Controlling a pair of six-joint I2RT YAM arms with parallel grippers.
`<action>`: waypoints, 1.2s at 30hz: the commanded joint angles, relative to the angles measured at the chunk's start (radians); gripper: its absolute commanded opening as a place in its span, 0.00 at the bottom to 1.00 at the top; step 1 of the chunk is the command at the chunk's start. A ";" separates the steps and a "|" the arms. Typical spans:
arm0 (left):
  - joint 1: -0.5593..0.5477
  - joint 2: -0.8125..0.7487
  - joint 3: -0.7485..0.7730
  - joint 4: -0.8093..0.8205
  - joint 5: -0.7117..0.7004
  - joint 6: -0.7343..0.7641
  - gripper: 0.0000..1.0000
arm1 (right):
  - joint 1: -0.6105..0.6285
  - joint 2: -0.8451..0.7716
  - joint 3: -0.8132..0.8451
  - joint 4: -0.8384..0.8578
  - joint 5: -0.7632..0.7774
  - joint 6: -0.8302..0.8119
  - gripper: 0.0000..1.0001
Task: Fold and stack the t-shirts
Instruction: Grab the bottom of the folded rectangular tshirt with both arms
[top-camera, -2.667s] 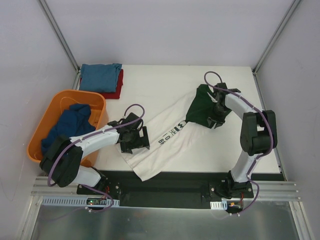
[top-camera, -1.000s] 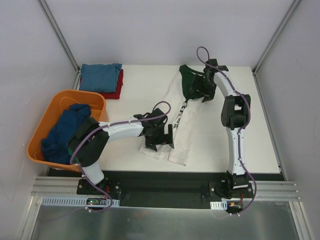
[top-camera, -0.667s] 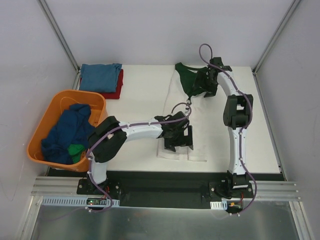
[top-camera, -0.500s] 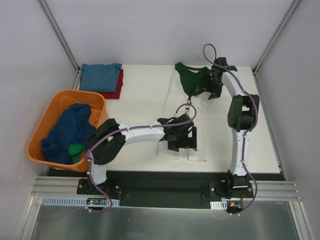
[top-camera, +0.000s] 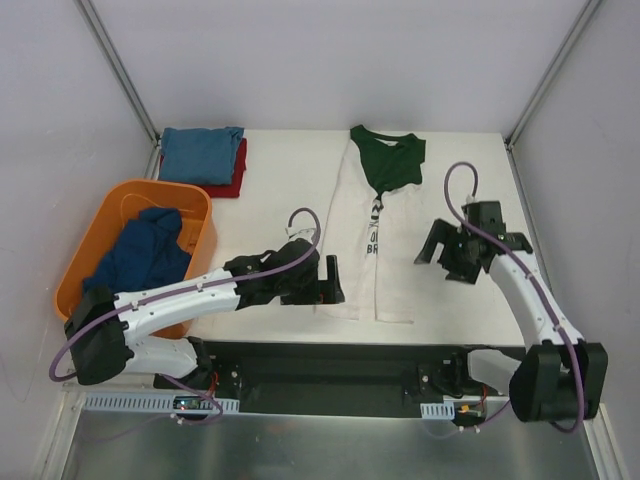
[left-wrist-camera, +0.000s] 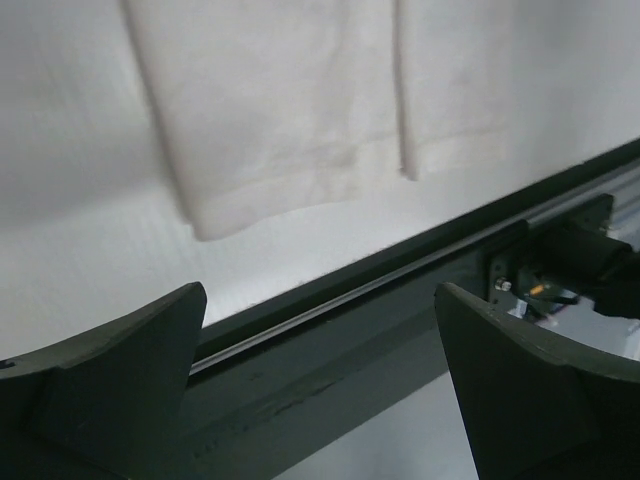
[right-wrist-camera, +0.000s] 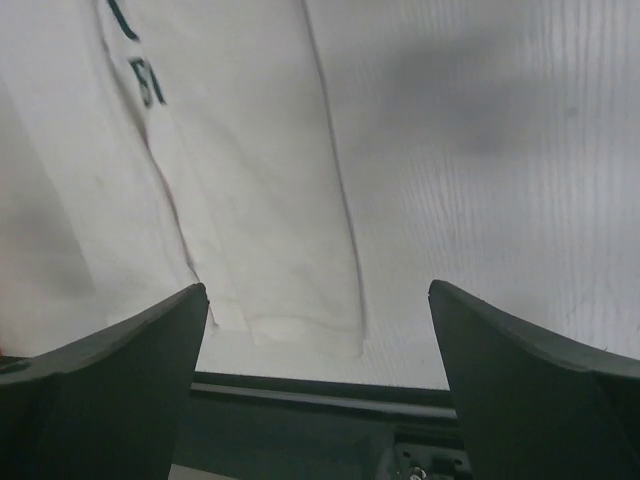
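Observation:
The cream t-shirt (top-camera: 372, 240) lies flat as a long narrow strip, folded lengthwise. Its dark green top end (top-camera: 388, 160) is at the back and its hem is near the table's front edge. My left gripper (top-camera: 333, 283) stands open and empty just left of the hem. The left wrist view shows the hem (left-wrist-camera: 290, 120) beyond the open left gripper (left-wrist-camera: 320, 370). My right gripper (top-camera: 440, 258) is open and empty to the right of the shirt. The right wrist view shows the shirt's lower part (right-wrist-camera: 250, 200) with black print, beyond the open right gripper (right-wrist-camera: 320, 370).
A folded blue shirt (top-camera: 200, 153) lies on a red one (top-camera: 233, 178) at the back left. The orange basket (top-camera: 112, 213) at the left holds a crumpled navy shirt (top-camera: 140, 255). A dark rail (left-wrist-camera: 380, 300) runs along the table's front edge.
The right arm has left the green top end and swung back to the near right. The left arm has slid off the hem to the left. The shirt now lies free and straight.

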 joint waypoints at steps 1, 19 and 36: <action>0.078 -0.008 -0.106 -0.046 0.003 0.024 0.99 | 0.031 -0.183 -0.225 0.066 -0.055 0.121 0.97; 0.138 0.271 -0.065 0.040 0.029 -0.001 0.48 | 0.120 -0.229 -0.499 0.157 -0.091 0.236 0.50; 0.066 0.248 -0.169 0.135 0.150 -0.062 0.00 | 0.229 -0.361 -0.587 0.042 -0.118 0.318 0.01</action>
